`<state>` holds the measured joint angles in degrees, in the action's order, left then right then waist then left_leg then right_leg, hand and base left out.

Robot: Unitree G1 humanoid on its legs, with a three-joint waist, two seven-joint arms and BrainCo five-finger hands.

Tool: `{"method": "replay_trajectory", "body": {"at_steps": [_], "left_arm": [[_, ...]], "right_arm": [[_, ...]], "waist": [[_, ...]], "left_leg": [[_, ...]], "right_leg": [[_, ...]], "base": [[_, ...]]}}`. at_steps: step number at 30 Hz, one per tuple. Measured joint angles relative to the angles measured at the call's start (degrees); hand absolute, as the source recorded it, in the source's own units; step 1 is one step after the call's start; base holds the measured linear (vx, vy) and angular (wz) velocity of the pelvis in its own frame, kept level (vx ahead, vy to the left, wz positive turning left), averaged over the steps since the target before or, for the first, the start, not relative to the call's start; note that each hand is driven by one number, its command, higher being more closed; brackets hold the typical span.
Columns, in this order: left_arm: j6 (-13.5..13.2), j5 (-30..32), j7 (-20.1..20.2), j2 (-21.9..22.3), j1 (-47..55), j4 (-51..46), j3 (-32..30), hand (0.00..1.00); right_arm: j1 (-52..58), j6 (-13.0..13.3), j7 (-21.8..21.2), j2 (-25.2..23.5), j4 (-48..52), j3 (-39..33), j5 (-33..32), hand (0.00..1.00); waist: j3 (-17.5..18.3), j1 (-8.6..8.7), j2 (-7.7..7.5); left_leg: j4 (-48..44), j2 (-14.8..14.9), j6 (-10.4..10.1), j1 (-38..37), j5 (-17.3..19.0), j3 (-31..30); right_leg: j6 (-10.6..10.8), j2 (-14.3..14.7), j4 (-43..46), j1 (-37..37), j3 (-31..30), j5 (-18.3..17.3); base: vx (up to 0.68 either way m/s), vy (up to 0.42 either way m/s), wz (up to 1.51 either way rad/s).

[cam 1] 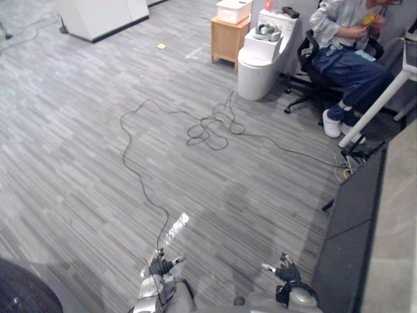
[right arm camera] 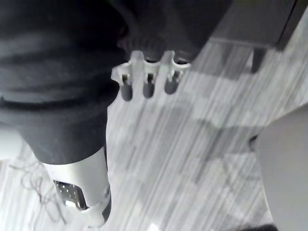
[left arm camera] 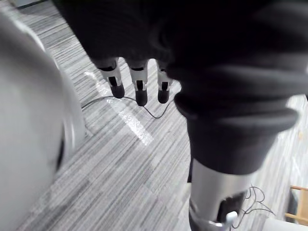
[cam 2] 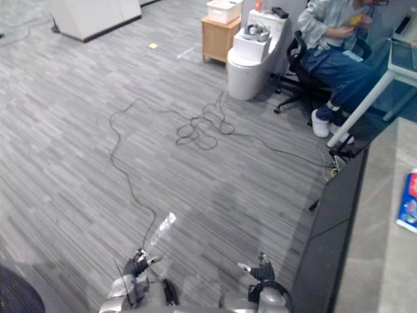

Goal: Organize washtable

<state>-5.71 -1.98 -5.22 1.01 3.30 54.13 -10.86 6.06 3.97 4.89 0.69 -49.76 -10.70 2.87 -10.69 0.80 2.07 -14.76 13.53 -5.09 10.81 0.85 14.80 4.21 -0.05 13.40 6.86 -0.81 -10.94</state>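
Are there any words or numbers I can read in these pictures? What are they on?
No text can be read anywhere.
Blue and white packet on the grey counter: it has print, too blurred to read.
Yellow slip on the floor: too small to tell.

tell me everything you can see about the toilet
The toilet is white, like ceramic or plastic, with a rounded base, closed lid and boxy tank behind. It stands upright on the grey floor at the far end, close beside a wooden cabinet. A grey object lies on it and a black object on the tank.
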Motion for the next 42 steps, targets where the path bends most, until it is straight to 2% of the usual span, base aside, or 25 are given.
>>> {"method": "replay_trajectory", "body": {"at_steps": [1,3,4,7,9,13,15,16,17,19,20,21,22,23,25,28,30,31,32,33,35,36,39,40,42], "left_arm": [[0.00,0.09,0.05,-0.36,0.04,0.50,-0.17,0.00],[0.18,0.59,-0.10,-2.91,-0.47,2.09,-0.38,0.00],[0.30,0.69,-0.01,-3.41,-0.48,2.48,-0.55,0.00],[0.32,2.11,-0.06,-4.00,0.41,3.74,-0.60,0.00],[0.49,2.43,-0.11,-4.13,0.52,4.74,-0.55,0.00],[0.53,2.48,0.01,-4.27,0.40,5.11,0.15,0.00],[0.89,2.49,0.05,-4.92,0.49,5.09,1.50,0.00],[1.01,2.55,0.09,-5.15,0.66,5.26,1.82,0.00],[1.04,2.62,0.11,-3.75,0.74,5.87,1.73,0.00],[0.92,2.47,0.16,-2.34,2.17,5.14,1.06,0.00],[0.93,2.69,0.26,-2.20,2.27,3.77,0.47,0.00],[0.92,2.66,0.27,-2.18,2.44,3.14,-0.40,0.00],[0.90,2.63,0.20,-1.84,2.83,1.78,-1.61,0.00],[0.88,2.65,0.23,-1.72,2.92,0.77,-1.75,0.00],[0.86,2.61,0.24,-1.93,2.94,0.15,-1.76,0.00],[0.47,2.35,0.25,-1.86,2.78,-0.65,-1.81,0.00],[0.04,2.22,0.19,-2.14,2.14,-0.68,-0.71,0.00],[0.02,2.11,0.17,-2.10,2.12,-0.63,-0.30,0.00],[-0.04,1.70,0.18,-2.19,2.11,-0.51,-0.05,0.00],[0.11,1.62,0.09,-3.04,1.88,-0.24,0.08,0.00],[0.14,1.63,0.10,-3.51,1.48,-0.30,0.02,0.00],[0.18,1.64,0.09,-3.94,1.44,-0.28,-0.07,0.00],[0.51,1.43,-0.03,-4.70,1.96,1.14,-0.11,0.00],[0.54,1.44,-0.02,-4.60,1.97,1.98,0.08,0.00],[0.82,1.47,-0.03,-4.68,1.67,3.71,1.53,0.00]], "right_arm": [[-0.47,-0.01,0.00,0.15,-1.23,-0.08,0.02,0.00],[0.23,-0.32,0.02,-2.19,-1.42,-0.59,0.01,0.00],[0.30,-0.34,-0.11,-2.65,-1.54,-0.51,0.02,0.00],[0.26,-0.29,-0.15,-2.87,-1.60,-0.44,-0.05,0.00],[-0.03,0.17,-0.19,-2.14,-1.62,0.11,-0.05,0.00],[-1.27,0.68,-0.20,-1.36,-2.33,1.24,-0.07,0.00],[-1.90,0.85,-0.16,-1.25,-3.13,1.76,-0.07,0.00],[-1.81,0.96,-0.16,-1.34,-3.30,1.95,-0.27,0.00],[-1.73,1.08,-0.24,-0.47,-2.81,1.52,-0.06,0.00],[-1.32,1.13,-0.25,0.47,-2.57,1.54,-0.02,0.00],[-1.15,0.83,-0.20,0.40,-2.27,1.75,-0.05,0.00],[-0.93,0.71,-0.19,0.34,-2.04,2.00,-0.05,0.00],[-0.15,0.56,-0.17,0.24,-0.81,2.95,-0.06,0.00],[0.39,0.45,0.04,0.29,-0.53,2.95,-0.11,0.00],[0.53,0.04,0.05,0.10,-0.49,2.99,-0.29,0.00],[0.55,-0.09,0.04,-0.18,-0.62,2.76,-0.65,0.00],[0.58,-0.12,0.05,-0.13,-0.68,2.40,-0.61,0.00],[0.70,-0.12,0.04,-0.06,-0.90,2.27,-0.58,0.00],[0.78,-0.11,0.05,0.18,-1.61,2.29,-0.54,0.00],[0.29,-0.33,0.15,-0.59,-2.90,2.10,-0.67,0.00],[0.58,-0.26,0.03,-1.61,-2.70,2.16,-0.44,0.00],[0.87,-0.54,-0.05,-2.43,-2.92,2.10,-0.33,0.00],[1.15,-0.58,-0.23,-2.82,-3.27,2.13,0.07,0.00],[0.64,-0.47,-0.20,-2.15,-3.40,2.27,0.06,0.00],[-0.60,-0.36,-0.17,-1.22,-3.42,2.80,0.04,0.00]], "waist": [[0.50,-0.30,-0.26],[0.83,0.56,-4.34],[0.92,-0.10,-5.19],[0.75,-0.26,-5.76],[0.57,0.90,-5.23],[0.64,1.60,-5.25],[1.05,1.89,-5.93],[1.23,2.44,-6.61],[1.44,3.25,-4.36],[2.21,3.03,-2.17],[2.12,2.88,-2.26],[2.13,2.84,-2.25],[1.69,2.35,-1.97],[1.42,1.20,-1.82],[1.29,0.61,-2.12],[0.93,-0.15,-2.94],[0.69,-0.34,-4.04],[0.77,-0.37,-3.88],[0.79,-0.49,-3.83],[1.66,-0.38,-4.79],[2.42,-0.08,-6.10],[2.70,-0.83,-6.70],[3.62,-1.70,-6.96],[3.61,-1.70,-6.29],[3.53,-1.32,-4.91]], "left_leg": [[-1.77,-0.93,2.33,0.07,-1.88,0.43],[0.18,-3.76,3.88,-2.98,0.00,5.27],[1.17,-4.11,4.14,-4.29,0.76,7.79],[5.67,-5.01,4.72,-10.45,1.88,13.35],[10.01,-5.49,4.24,-15.07,3.60,15.74],[14.28,-5.95,3.33,-17.78,4.16,18.22],[14.73,-7.75,2.16,-17.99,4.61,18.10],[14.90,-9.31,1.36,-19.41,5.14,17.42],[14.95,-8.28,-0.17,-21.72,5.77,16.42],[7.03,-4.85,-2.41,-21.64,8.53,15.82],[-6.95,-0.23,-2.88,-17.71,10.96,13.58],[-14.12,1.94,-2.84,-15.57,10.96,12.39],[-27.92,6.43,-2.51,-11.19,9.96,9.82],[-36.42,8.73,-2.42,-8.75,10.22,8.56],[-40.57,9.27,-2.39,-6.45,10.52,8.44],[-34.25,6.53,0.26,-1.85,12.11,8.82],[-16.34,-0.72,-0.04,1.58,11.67,1.91],[-7.81,-2.97,-1.55,1.69,10.45,-2.44],[-3.91,-4.05,-3.45,1.52,5.54,-5.94],[-5.35,-5.97,-2.16,0.37,4.76,-5.94],[-7.88,-5.84,-0.94,0.45,7.69,-4.04],[-10.41,-5.44,1.75,-0.49,8.96,-1.26],[-8.91,-4.57,3.74,-6.32,9.97,4.58],[-5.77,-4.11,4.24,-10.60,10.26,6.85],[-0.12,-3.73,4.33,-16.52,10.32,10.37]], "right_leg": [[0.15,-1.48,1.11,0.27,-1.88,-2.68],[1.16,-5.71,4.06,-1.87,-4.80,-2.62],[2.11,-6.42,6.45,-3.31,-6.00,-2.05],[2.15,-7.39,17.11,-9.24,-5.40,2.04],[0.99,-8.04,21.30,-13.48,0.59,-0.88],[-1.15,-8.17,14.72,-19.69,16.33,-0.96],[-3.63,-8.04,7.80,-21.10,19.54,1.42],[-6.08,-8.11,5.60,-20.38,17.68,6.60],[-5.98,-7.44,6.29,-18.29,18.58,5.79],[-5.82,-5.81,5.95,-15.06,18.94,2.61],[-6.21,-4.46,5.16,-12.47,18.91,1.54],[-6.56,-3.66,4.72,-11.23,18.50,1.14],[-7.50,-1.76,4.20,-8.42,17.02,-0.04],[-8.18,-0.38,4.31,-6.47,14.14,-1.45],[-8.39,-0.18,4.06,-4.22,10.41,-3.14],[-6.74,-2.42,2.23,-0.18,2.83,-4.24],[-4.57,-6.76,0.77,1.14,-3.15,-5.55],[-3.15,-7.90,0.36,1.26,-5.64,-6.35],[-1.21,-8.28,0.35,1.38,-8.05,-7.49],[-1.74,-10.14,0.39,1.60,-11.32,-6.86],[-1.46,-10.25,1.72,0.34,-12.66,-3.63],[-0.11,-10.37,3.70,-0.61,-15.12,-1.95],[0.77,-10.63,10.05,-3.81,-15.13,2.79],[2.04,-10.36,15.01,-6.50,-10.99,1.54],[0.97,-9.78,20.61,-12.08,-1.55,-2.82]], "base": [[0.35,0.329,-0.74],[0.32,0.326,-0.82],[0.18,0.221,-0.99],[0.15,0.254,-1.08],[0.08,0.165,-0.76],[0.11,0.056,-0.33],[0.23,-0.031,0.00],[0.39,-0.078,0.36],[0.50,-0.089,0.39],[0.41,-0.086,0.09],[0.34,-0.128,-0.18],[0.43,-0.149,-0.52],[0.44,-0.066,-0.97],[0.53,-0.014,-1.39],[0.46,0.078,-1.23],[0.39,0.174,-1.23],[0.39,0.362,-1.35],[0.36,0.461,-1.39],[0.42,0.515,-1.50],[0.55,0.603,-1.15],[0.47,0.452,-0.75],[0.34,0.323,-0.79],[0.39,0.240,-1.14],[0.35,0.175,-1.48],[0.38,0.169,-1.47]]}}
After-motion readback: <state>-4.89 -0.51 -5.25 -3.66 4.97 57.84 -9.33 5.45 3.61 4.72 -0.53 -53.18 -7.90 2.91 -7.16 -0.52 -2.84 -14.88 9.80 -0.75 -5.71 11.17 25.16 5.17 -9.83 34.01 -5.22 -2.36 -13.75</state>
